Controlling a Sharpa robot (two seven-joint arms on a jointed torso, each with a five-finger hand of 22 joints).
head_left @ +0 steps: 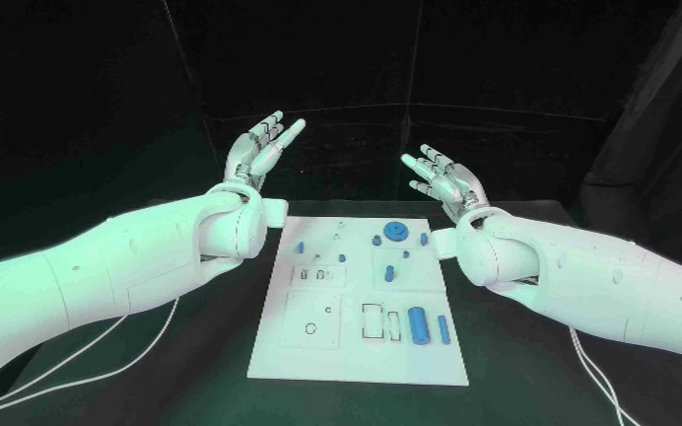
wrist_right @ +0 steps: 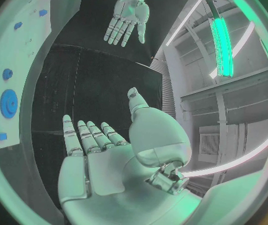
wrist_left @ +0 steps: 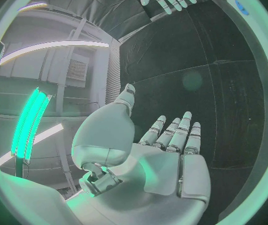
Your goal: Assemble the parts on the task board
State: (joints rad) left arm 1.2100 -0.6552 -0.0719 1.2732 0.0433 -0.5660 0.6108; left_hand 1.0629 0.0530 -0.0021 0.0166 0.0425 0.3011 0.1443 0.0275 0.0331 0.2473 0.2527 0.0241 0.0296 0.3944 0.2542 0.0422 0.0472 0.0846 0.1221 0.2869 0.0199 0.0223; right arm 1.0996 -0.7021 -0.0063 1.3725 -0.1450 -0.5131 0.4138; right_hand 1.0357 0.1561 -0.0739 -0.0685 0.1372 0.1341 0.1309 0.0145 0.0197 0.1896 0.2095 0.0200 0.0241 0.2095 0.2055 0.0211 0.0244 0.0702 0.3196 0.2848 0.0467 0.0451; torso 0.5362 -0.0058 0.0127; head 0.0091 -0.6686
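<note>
Right now both hands are lifted off the black tabletop (head_left: 170,347), palms facing each other and holding nothing. The left hand (head_left: 263,150) rises at the far left corner of the white board (head_left: 356,367), its fingers (wrist_left: 171,135) straight and lying close beside one another, the thumb held apart. The right hand (head_left: 447,181) stands past the board's far right corner, fingers (wrist_right: 90,137) also straight and slightly fanned, thumb uppermost. Neither hand touches the board or any part.

The board lies flat in the middle of the tabletop, between the two forearms. On its far half sit a round blue gear (head_left: 396,232) and several small blue pieces near it. Toward the near right corner a blue cylinder (head_left: 418,322) lies on its side, with a thinner blue pin (head_left: 443,328) just beside it.
</note>
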